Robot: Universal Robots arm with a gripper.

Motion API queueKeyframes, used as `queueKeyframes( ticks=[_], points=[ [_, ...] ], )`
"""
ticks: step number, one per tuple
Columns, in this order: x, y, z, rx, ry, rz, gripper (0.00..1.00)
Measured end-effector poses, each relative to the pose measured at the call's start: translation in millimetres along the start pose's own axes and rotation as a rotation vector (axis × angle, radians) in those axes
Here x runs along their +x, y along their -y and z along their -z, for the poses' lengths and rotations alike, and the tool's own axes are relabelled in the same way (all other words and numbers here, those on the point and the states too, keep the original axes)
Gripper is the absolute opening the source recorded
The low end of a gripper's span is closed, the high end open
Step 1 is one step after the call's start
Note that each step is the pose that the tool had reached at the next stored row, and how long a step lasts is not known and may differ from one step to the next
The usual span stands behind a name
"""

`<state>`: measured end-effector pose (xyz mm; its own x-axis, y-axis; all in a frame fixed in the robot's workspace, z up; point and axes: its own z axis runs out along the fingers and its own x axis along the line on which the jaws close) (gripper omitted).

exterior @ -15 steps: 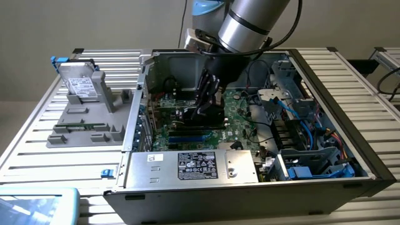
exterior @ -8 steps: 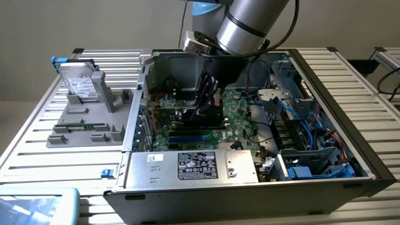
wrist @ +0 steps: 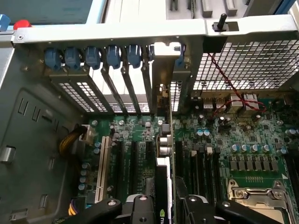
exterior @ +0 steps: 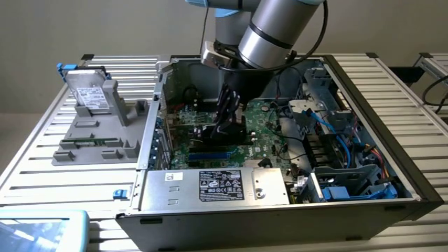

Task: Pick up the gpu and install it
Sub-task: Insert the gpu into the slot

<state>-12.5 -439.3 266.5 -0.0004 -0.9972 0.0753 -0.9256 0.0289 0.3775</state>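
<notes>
The gpu (wrist: 164, 179) shows edge-on in the wrist view, a thin card with green board and black cooler standing upright over the motherboard (wrist: 219, 140). Its silver end bracket (wrist: 163, 81) lines up with the open rear slot of the case. My gripper (wrist: 163, 212) is shut on the gpu, one black finger on each face. In the exterior view my gripper (exterior: 227, 113) reaches down into the open computer case (exterior: 280, 226), with the dark gpu (exterior: 222, 134) below it on the motherboard (exterior: 263, 123). Whether the card sits fully in its slot I cannot tell.
Blue-clipped slot covers (wrist: 93, 58) line the rear wall beside the bracket. A power supply (exterior: 213, 186) and a drive cage with blue cables (exterior: 350, 178) fill the case's front. A silver hard drive (exterior: 91, 94) stands on a grey fixture (exterior: 98, 142) outside the case.
</notes>
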Motion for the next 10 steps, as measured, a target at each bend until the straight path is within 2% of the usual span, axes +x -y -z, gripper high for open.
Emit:
queueKeyframes(
  ticks=[4,10],
  points=[
    [0.1,1.5,-5.2,-0.0003,0.0007,-0.002,0.28],
    [4.1,0.5,-7.8,-0.0003,0.0017,-0.003,0.28]
  ],
)
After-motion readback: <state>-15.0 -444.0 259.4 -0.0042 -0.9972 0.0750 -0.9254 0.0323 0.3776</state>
